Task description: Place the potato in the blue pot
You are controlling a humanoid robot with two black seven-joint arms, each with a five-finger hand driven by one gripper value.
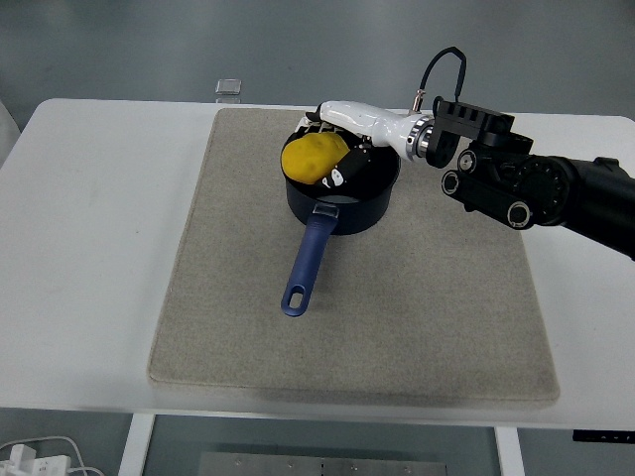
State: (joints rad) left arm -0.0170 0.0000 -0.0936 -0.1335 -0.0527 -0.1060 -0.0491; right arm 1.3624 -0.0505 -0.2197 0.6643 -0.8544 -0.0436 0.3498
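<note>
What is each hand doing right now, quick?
Left hand: not in view.
Right hand: closed on the potato, holding it down inside the blue pot.
</note>
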